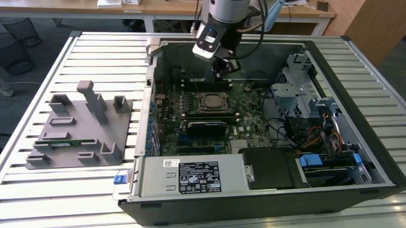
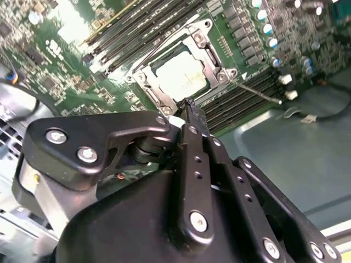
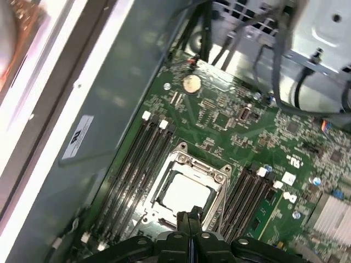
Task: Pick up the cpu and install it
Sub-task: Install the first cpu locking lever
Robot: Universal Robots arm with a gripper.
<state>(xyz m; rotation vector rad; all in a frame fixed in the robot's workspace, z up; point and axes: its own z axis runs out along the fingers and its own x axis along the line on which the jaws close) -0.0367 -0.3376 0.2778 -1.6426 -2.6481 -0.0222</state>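
In the exterior view, the black gripper (image 1: 219,71), fingers pressed together and empty, hangs at twelve o'clock from the square silver-topped cpu (image 1: 209,100), which sits in its metal-framed motherboard socket (image 1: 220,106).

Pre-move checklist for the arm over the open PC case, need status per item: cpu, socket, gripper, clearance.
1. Flat square silver-topped cpu sits inside the metal-framed socket on the green motherboard: ok.
2. Cpu lying level in the frame: ok.
3. Socket retention frame closed over the cpu: cannot tell.
4. Black gripper shut with nothing between the fingertips: ok.
5. Gripper apart from the cpu, hovering above the socket's edge in both wrist views: ok.
6. Dark memory slots beside the socket free of the gripper: ok.
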